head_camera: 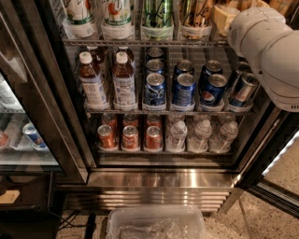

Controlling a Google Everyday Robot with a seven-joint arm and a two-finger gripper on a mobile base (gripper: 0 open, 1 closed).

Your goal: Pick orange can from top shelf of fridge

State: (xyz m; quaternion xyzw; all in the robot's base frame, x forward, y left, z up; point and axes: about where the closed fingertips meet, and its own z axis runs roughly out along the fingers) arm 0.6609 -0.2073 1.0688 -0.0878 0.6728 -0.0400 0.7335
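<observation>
Orange can [195, 15] sits on top shelf [140, 42]; gripper [223, 16] just beside it, state cannot be told. Sideways contact may topple the can.

We're seeing the top shelf [140, 42] packed tight: the orange can [194, 13] has a green can [157, 13] close on its left and our claw [220, 17] just beside it on the right. The bulky white arm [268, 49] blocks the right side of the fridge [159, 179]. The way in from the front looks open.
</observation>
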